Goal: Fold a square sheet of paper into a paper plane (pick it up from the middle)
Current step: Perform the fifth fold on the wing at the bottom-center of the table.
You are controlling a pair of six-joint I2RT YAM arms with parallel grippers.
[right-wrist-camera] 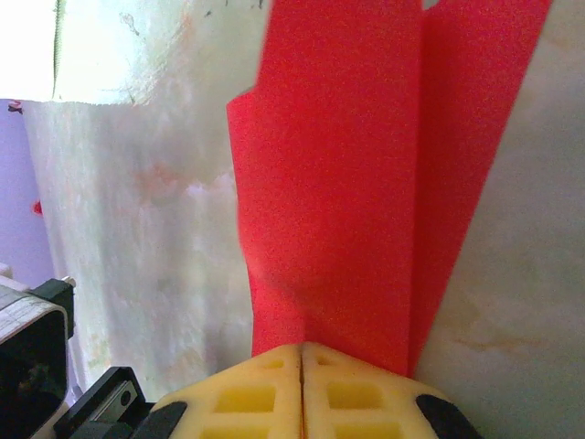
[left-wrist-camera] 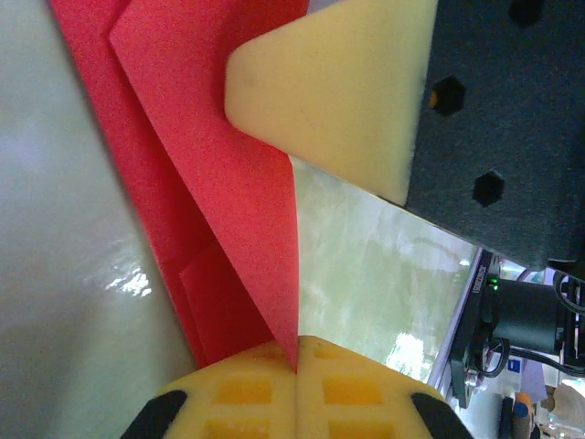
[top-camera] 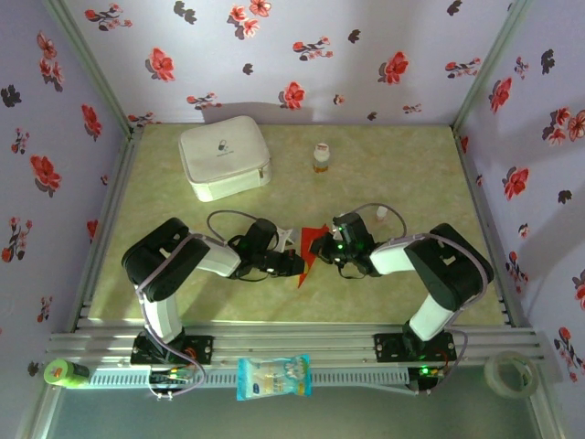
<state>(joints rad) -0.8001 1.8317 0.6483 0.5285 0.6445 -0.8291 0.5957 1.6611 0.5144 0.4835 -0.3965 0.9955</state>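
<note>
work surface: a table with a glossy, pale yellow-green marbled top, enclosed on three sides by lavender walls printed with red and dark flowers. an aluminium rail runs along the near edge and carries both arm bases. the red paper sheet sits at the near centre of the table, between the two grippers, and is already folded into overlapping layers with straight creases. the left gripper has its yellow fingers pressed together on a pointed tip of the paper. the right gripper is likewise clamped on the paper's opposite edge. a white zip case rests at the far left of the table, well apart from the paper. a small bottle stands near the far centre. a blue-and-white snack packet lies in front of the rail, and a tape roll lies at the near right.
</note>
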